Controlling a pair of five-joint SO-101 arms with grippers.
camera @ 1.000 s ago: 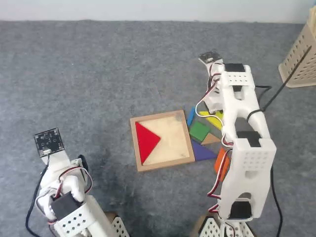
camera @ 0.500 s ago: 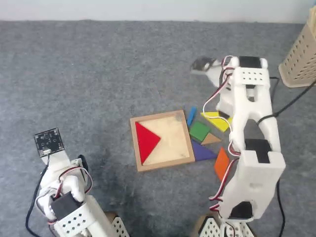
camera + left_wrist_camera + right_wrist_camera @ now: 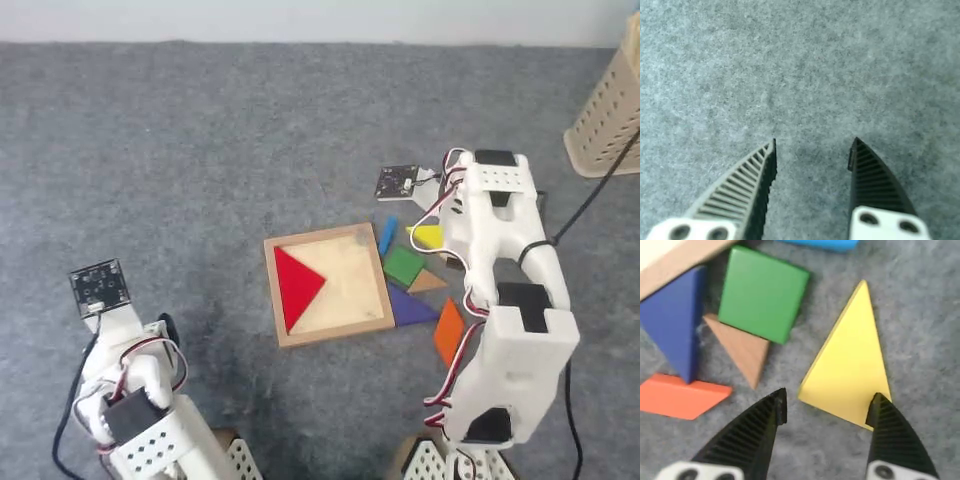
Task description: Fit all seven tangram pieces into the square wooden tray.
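The square wooden tray (image 3: 372,285) lies mid-table with a red triangle (image 3: 297,283) in its left half. To its right lie a light blue piece (image 3: 387,235), yellow triangle (image 3: 427,236), green square (image 3: 404,266), brown triangle (image 3: 428,282), dark blue triangle (image 3: 410,308) and orange parallelogram (image 3: 449,332). My right gripper (image 3: 829,402) is open just above the yellow triangle (image 3: 850,360), one finger at each side of its wide end. The green square (image 3: 762,292) and brown triangle (image 3: 740,347) lie beside it. My left gripper (image 3: 814,145) stands open over bare carpet.
A beige slatted basket (image 3: 610,110) stands at the back right corner. The right arm (image 3: 495,215) hangs over the loose pieces. The left arm (image 3: 125,380) sits at the front left, well away from the tray. Grey carpet covers the table.
The right arm has pulled back from the far side and tipped down over the yellow triangle. The left arm has not moved.
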